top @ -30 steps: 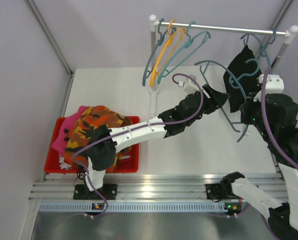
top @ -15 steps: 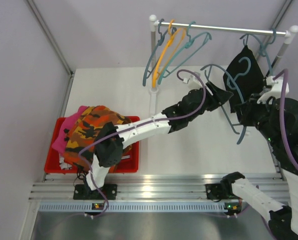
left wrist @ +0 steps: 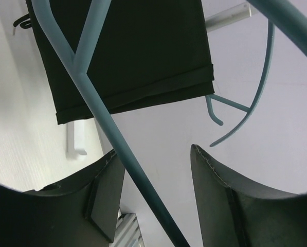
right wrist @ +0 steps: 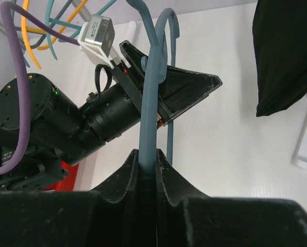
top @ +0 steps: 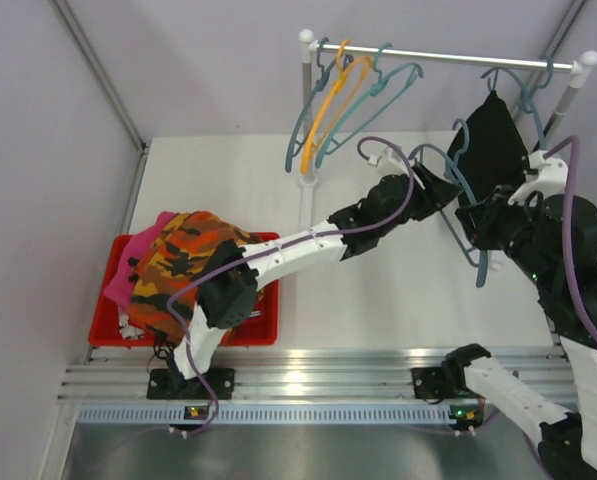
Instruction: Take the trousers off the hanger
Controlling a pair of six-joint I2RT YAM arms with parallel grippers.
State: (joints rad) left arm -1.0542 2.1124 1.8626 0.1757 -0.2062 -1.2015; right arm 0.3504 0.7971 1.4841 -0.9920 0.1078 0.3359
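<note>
The right gripper [right wrist: 149, 160] pinches the teal hanger [right wrist: 147, 103] tight, while the left gripper [left wrist: 156, 157] has its jaws apart, astride the bar. The black trousers [top: 493, 135] hang under the rail [top: 448, 56].

The left arm [top: 288, 255] is white with black joints — the right arm [top: 568, 265] mostly black. Purple cables [right wrist: 20, 51] loop along both.

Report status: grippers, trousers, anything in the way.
Right gripper shut on teal hanger. Left gripper open, jaws either side of its bar. Black trousers hanging from rail. Held hanger sits between left gripper and trousers.
</note>
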